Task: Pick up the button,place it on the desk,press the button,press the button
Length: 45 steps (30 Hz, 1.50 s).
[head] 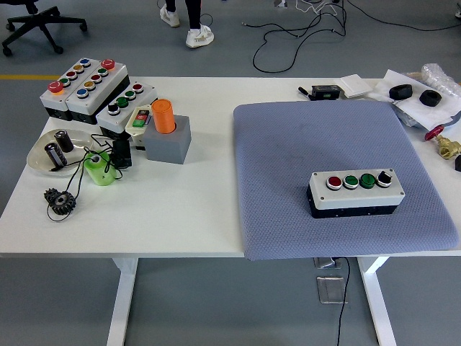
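A white-topped button box (356,192) with a black base lies on the grey-blue mat (288,158) at the right of the table. Its top carries a red button, two green buttons and a black knob in a row. Nothing touches it. Neither robot hand is in the picture.
At the far left stand more button boxes (86,86), a grey block holding an orange cylinder (164,117), a green cup, a clear dish with dark parts and a black gear (60,199). Black parts on white paper (418,97) and a brass fitting (449,148) lie at the right edge.
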### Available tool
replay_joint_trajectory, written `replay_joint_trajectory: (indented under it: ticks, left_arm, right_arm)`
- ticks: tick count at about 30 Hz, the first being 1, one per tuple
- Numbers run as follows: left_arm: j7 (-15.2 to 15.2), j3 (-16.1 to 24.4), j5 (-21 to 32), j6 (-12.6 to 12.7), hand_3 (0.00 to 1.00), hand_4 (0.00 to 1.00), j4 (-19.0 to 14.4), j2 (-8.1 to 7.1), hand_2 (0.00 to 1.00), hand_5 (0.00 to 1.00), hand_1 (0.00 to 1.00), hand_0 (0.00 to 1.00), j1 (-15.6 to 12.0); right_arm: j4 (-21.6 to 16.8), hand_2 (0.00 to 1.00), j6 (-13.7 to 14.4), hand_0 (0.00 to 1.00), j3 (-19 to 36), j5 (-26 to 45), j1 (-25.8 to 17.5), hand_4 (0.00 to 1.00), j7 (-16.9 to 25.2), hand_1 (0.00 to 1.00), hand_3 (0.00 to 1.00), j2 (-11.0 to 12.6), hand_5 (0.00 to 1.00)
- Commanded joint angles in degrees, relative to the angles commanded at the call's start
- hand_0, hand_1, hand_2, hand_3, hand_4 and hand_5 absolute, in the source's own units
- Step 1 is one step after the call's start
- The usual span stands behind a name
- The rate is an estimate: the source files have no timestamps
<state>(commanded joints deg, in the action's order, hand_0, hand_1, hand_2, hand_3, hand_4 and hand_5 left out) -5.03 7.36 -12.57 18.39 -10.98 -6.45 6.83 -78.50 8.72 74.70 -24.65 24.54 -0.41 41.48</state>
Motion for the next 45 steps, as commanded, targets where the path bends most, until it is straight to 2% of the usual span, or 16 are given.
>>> replay_joint_trajectory:
  ticks: [1, 6, 7, 8, 12, 13, 17, 18, 19, 45]
  left_arm:
    - [0.02, 0.02, 0.03, 0.02, 0.468, 0.272, 0.00, 0.02, 0.501, 0.996, 0.535, 0.599, -0.03]
    - [0.01, -0.18, 0.02, 0.03, 0.468, 0.272, -0.09, -0.02, 0.501, 0.996, 0.535, 0.599, -0.22]
    - [0.00, -0.20, 0.01, 0.03, 0.469, 0.269, -0.10, -0.03, 0.501, 0.998, 0.537, 0.599, -0.23]
    - [0.00, -0.18, -0.04, 0.03, 0.469, 0.269, -0.12, -0.02, 0.501, 0.998, 0.537, 0.599, -0.26]
    - [0.03, -0.13, -0.03, 0.05, 0.469, 0.269, -0.11, 0.06, 0.501, 0.998, 0.537, 0.599, -0.34]
    - [0.03, -0.13, -0.02, 0.05, 0.470, 0.268, -0.11, 0.07, 0.503, 0.998, 0.537, 0.600, -0.35]
    - [0.07, 0.04, -0.04, 0.03, 0.470, 0.268, -0.06, 0.18, 0.503, 0.998, 0.537, 0.600, -0.33]
    - [0.08, 0.05, -0.01, 0.04, 0.470, 0.268, -0.05, 0.19, 0.503, 0.998, 0.537, 0.600, -0.32]
    - [0.08, 0.07, 0.00, 0.03, 0.470, 0.267, -0.04, 0.21, 0.504, 0.998, 0.537, 0.600, -0.32]
    - [0.14, 0.16, -0.28, -0.05, 0.476, 0.267, -0.06, 0.32, 0.510, 0.998, 0.538, 0.600, -0.19]
  right_arm:
    - [0.28, 0.939, -0.06, 0.889, 0.40, 2.23, -0.27, 0.756, 0.00, 0.866, 0.938, 0.00, 0.548]
    - [2.07, 0.939, -0.69, 0.889, 2.00, 14.36, -1.39, 0.756, 0.35, 0.866, 0.938, -0.21, 0.548]
    - [2.23, 0.935, -0.77, 0.888, 2.08, 15.79, -1.45, 0.752, 0.41, 0.888, 0.930, -0.24, 0.594]
    - [2.46, 0.935, -1.35, 0.888, 2.35, 16.50, -1.81, 0.752, 0.45, 0.888, 0.930, -0.22, 0.594]
    - [2.90, 0.935, -3.50, 0.888, 3.11, 16.20, -2.77, 0.752, 0.06, 0.888, 0.930, -0.09, 0.594]
    - [2.95, 0.931, -3.81, 0.894, 3.18, 16.18, -2.86, 0.756, -0.03, 0.887, 0.916, -0.07, 0.672]
    - [3.41, 0.931, -6.47, 0.894, 4.21, 16.25, -4.06, 0.756, -1.12, 0.887, 0.916, 0.19, 0.672]
    - [3.43, 0.931, -6.62, 0.894, 4.26, 16.28, -4.13, 0.756, -1.19, 0.887, 0.916, 0.22, 0.672]
    - [3.50, 0.914, -6.86, 0.893, 4.34, 16.36, -4.31, 0.748, -1.38, 0.880, 0.893, 0.27, 0.715]
    - [4.10, 0.904, -10.43, 0.898, 5.88, 15.15, -6.59, 0.752, -4.65, 0.868, 0.878, 0.57, 0.704]
